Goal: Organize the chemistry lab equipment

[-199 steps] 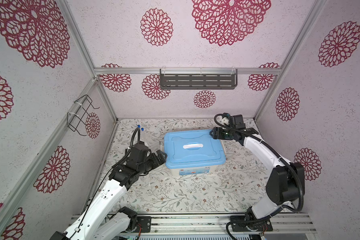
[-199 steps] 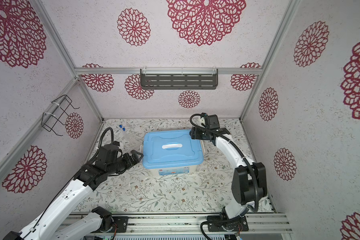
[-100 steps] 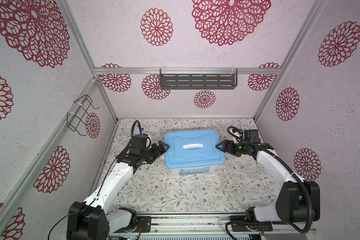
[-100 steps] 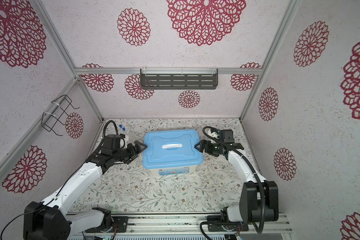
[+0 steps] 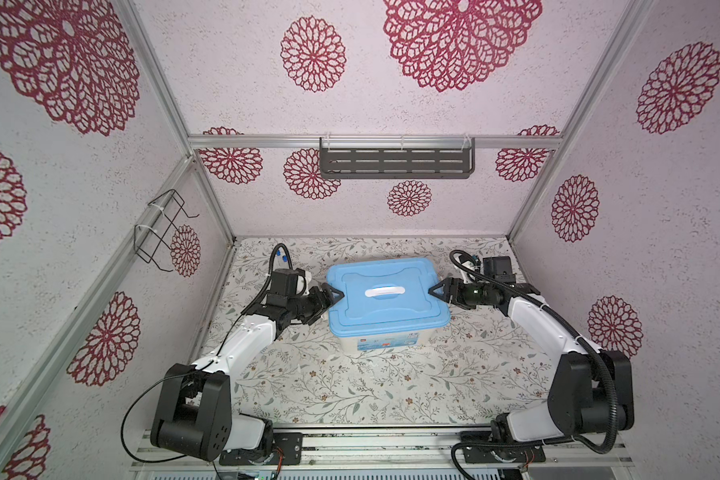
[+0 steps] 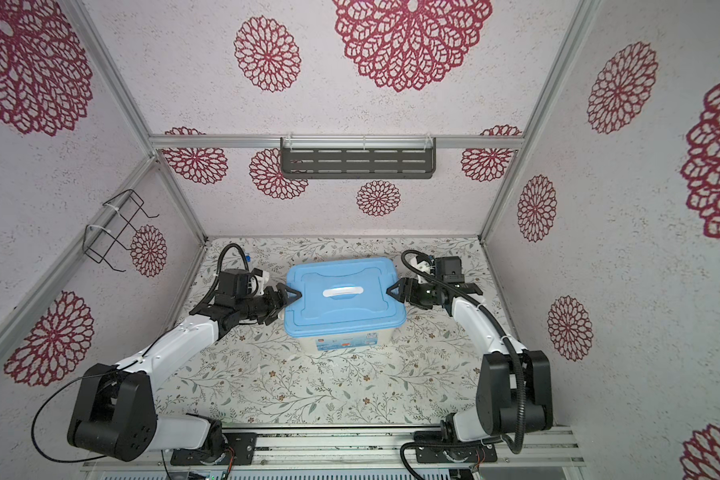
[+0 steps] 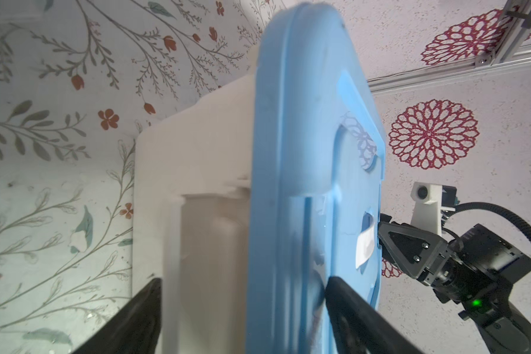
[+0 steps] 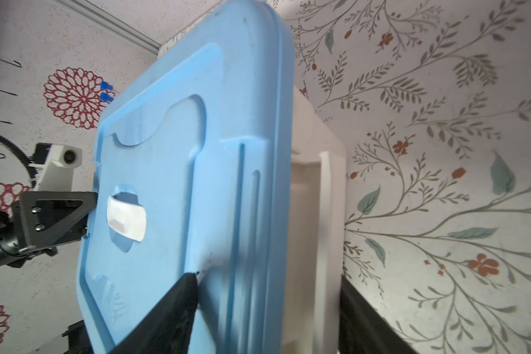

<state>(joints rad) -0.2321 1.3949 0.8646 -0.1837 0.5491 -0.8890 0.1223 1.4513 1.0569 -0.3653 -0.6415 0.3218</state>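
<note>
— Where are the tubes (image 5: 284,257)?
— At the back left of the table (image 5: 350,386), near the left wall, behind my left arm. I see only their two blue caps (image 8: 106,97), side by side. The rest is hidden, so I cannot tell which way the tubes point.
— What about your left gripper (image 5: 334,296)?
— It is at the left end of the box (image 5: 375,343). My fingers there stand wide apart, with the rim of the blue lid (image 5: 391,316) between them. One finger lies on top of the lid. The other is right by the white wall under it. I cannot tell if they squeeze.
— How does the box lie?
— In the middle of the table, with its long side going left to right. The lid sits on it, and the white handle (image 5: 384,291) runs the same way. There is open table in front of the box, and a thinner strip behind it up to the back wall.
— And your right gripper (image 5: 435,291)?
— It is at the right end, just the same. My fingers are apart around the lid's rim, and one tip touches the top. Squeezing or not, I cannot tell.
</note>
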